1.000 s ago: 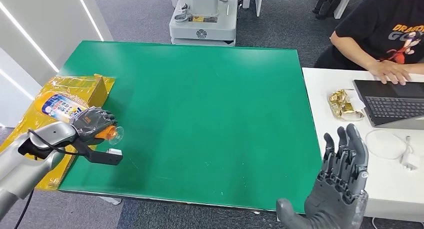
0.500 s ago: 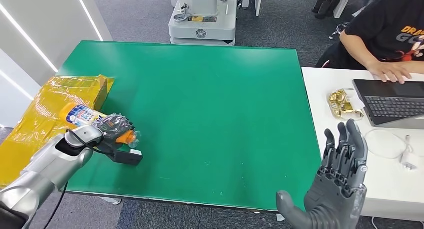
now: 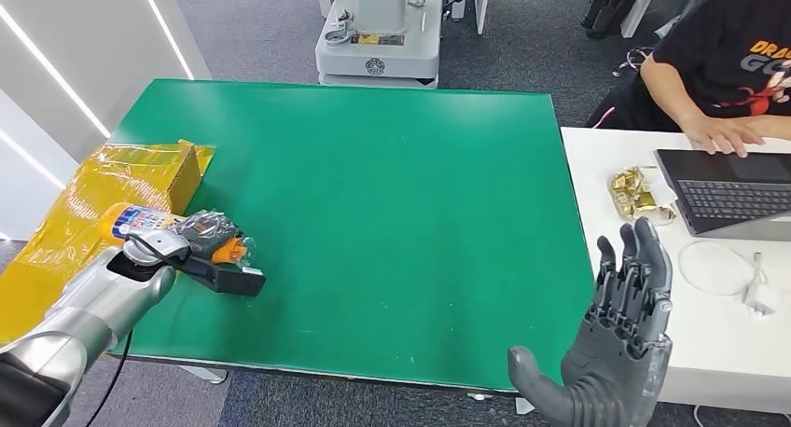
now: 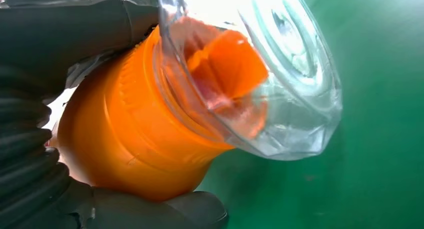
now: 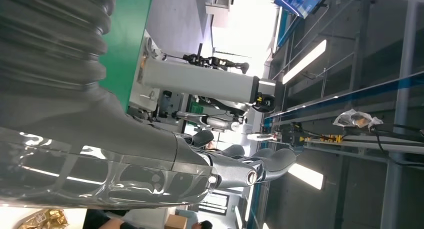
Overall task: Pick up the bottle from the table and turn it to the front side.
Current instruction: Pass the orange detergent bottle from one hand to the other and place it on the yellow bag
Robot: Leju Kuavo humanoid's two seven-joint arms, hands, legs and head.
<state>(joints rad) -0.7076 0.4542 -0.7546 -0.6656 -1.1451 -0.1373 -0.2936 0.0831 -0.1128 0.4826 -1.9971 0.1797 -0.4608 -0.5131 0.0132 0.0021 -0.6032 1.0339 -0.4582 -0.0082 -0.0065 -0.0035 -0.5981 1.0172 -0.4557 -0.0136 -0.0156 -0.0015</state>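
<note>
An orange bottle with a white and blue label and a clear cap lies sideways in my left hand, at the left edge of the green table. The hand grips its neck end; the label end points back over the yellow box. Close up in the left wrist view, the orange bottle and its clear cap sit between my dark fingers. My right hand is raised at the table's near right corner, fingers apart, holding nothing; the same right hand appears in the right wrist view.
A yellow wrapped box lies on the table's left edge. To the right, a white desk carries a laptop, a gold wrapper and a white cable. A person sits there typing. A white machine base stands behind the table.
My left hand has carried the bottle down at the table's left edge and is still moving; the bottle has tilted flatter. My right hand stays raised, shifted slightly.
</note>
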